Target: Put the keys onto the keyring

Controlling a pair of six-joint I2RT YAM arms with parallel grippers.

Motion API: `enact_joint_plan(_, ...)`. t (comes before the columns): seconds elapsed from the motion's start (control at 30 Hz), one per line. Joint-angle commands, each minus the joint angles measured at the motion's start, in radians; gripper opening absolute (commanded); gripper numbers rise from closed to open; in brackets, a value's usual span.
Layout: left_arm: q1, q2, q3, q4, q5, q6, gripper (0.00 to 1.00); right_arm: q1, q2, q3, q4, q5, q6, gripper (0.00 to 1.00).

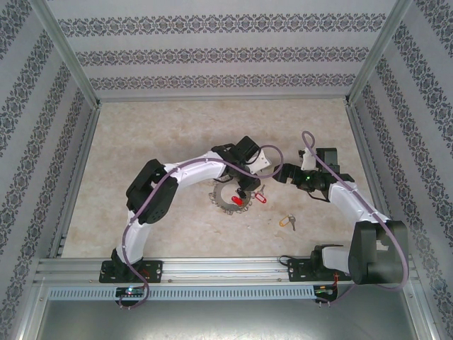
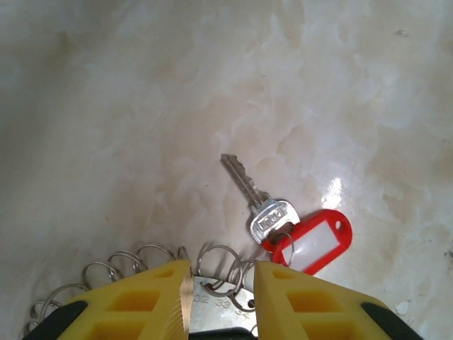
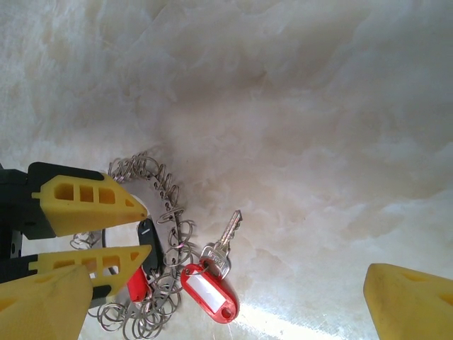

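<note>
Scanning left to right. Left arm reaches in over the pale marbled tabletop (image 1: 141,149), with the left gripper (image 2: 221,273) down at the thin silvery metal keyring with small wire loops round its rim (image 3: 164,202). The ring lies flat near table centre.

The left claw's yellow fingers (image 3: 88,202) are a narrow gap apart, straddling the ring's flat band. In the left wrist view the band fills that gap. Can't tell if they actually pinch it or just bracket it. A small black plastic key head (image 3: 147,241) sits between those fingertips, and a red one (image 3: 136,285) is just below, among the loops.

Just right of the ring lies a silver key with a red plastic tag (image 2: 269,218), flat on the table, blade pointing away from the ring. Its small split ring is against the outer loops. Linked or only touching, can't tell.

Further right and nearer the arm bases, a key with a yellow tag (image 1: 289,222) lies alone, well apart from the ring.

Right gripper (image 3: 228,273) hovers above the table beside the ring, jaws spread wide, nothing between them.
</note>
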Motion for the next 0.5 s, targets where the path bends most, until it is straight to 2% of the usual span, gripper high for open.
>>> enact_joint_plan(0.0, -0.014, 0.028, 0.062, -0.128, -0.051, -0.029, 0.29, -0.009, -0.011, 0.007, 0.001, -0.022, 0.002, 0.98)
enact_joint_plan(0.17, -0.021, 0.058, 0.13, -0.215, -0.091, -0.042, 0.29, -0.01, -0.012, 0.012, -0.001, -0.02, 0.005, 0.98)
enact_joint_plan(0.47, -0.039, 0.1, 0.185, -0.261, -0.136, -0.039, 0.35, -0.021, -0.025, 0.018, -0.005, -0.014, 0.013, 0.98)
